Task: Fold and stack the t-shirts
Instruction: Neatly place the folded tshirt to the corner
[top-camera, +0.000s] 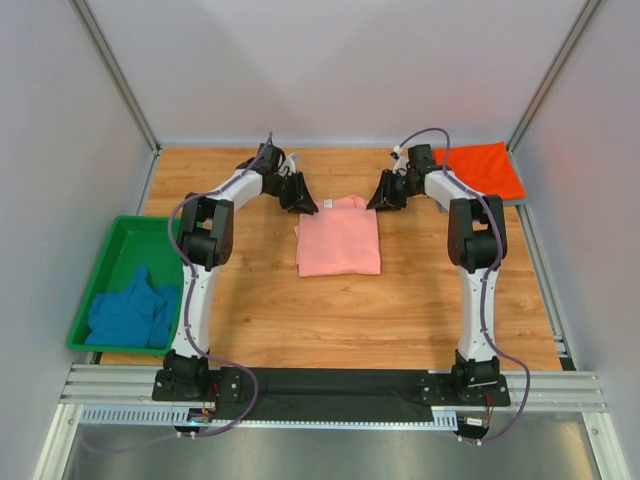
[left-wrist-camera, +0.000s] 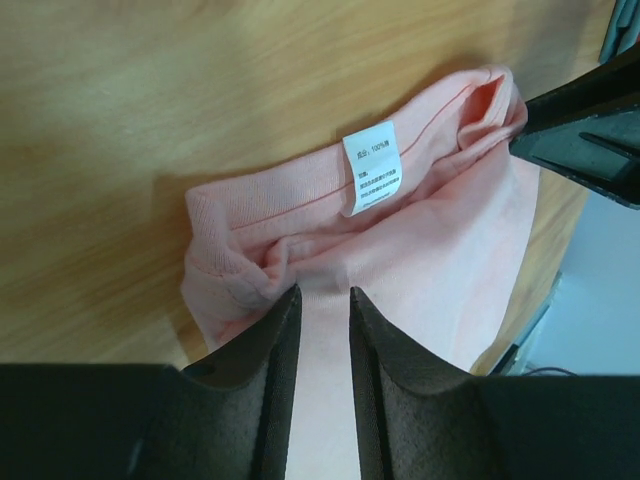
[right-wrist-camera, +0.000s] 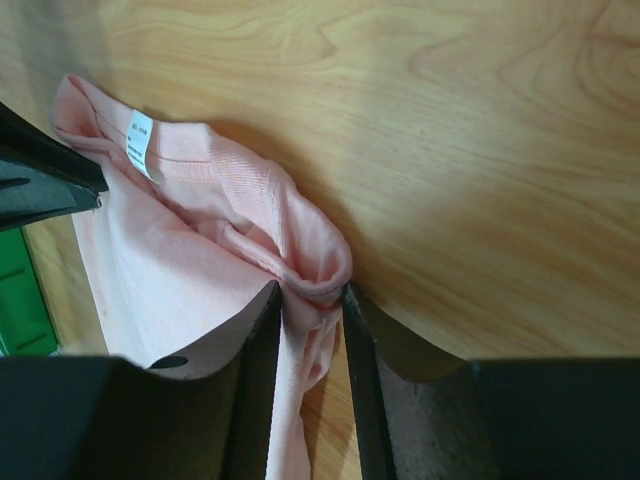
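The salmon-pink t-shirt lies folded into a rectangle at the table's middle, collar and white label at the far edge. My left gripper stands tips-down on its far left corner and my right gripper on its far right corner. In the left wrist view, the left gripper has its jaws a narrow gap apart over flat pink cloth. In the right wrist view, the right gripper has its jaws a narrow gap apart with a bunched fold between the tips. The orange-red t-shirt lies folded at the far right. The teal-blue t-shirt is crumpled in the bin. I cannot make out the grey one.
The green plastic bin sits at the left table edge. Grey walls close in the far and side edges. Bare wood lies between the pink shirt and the arm bases.
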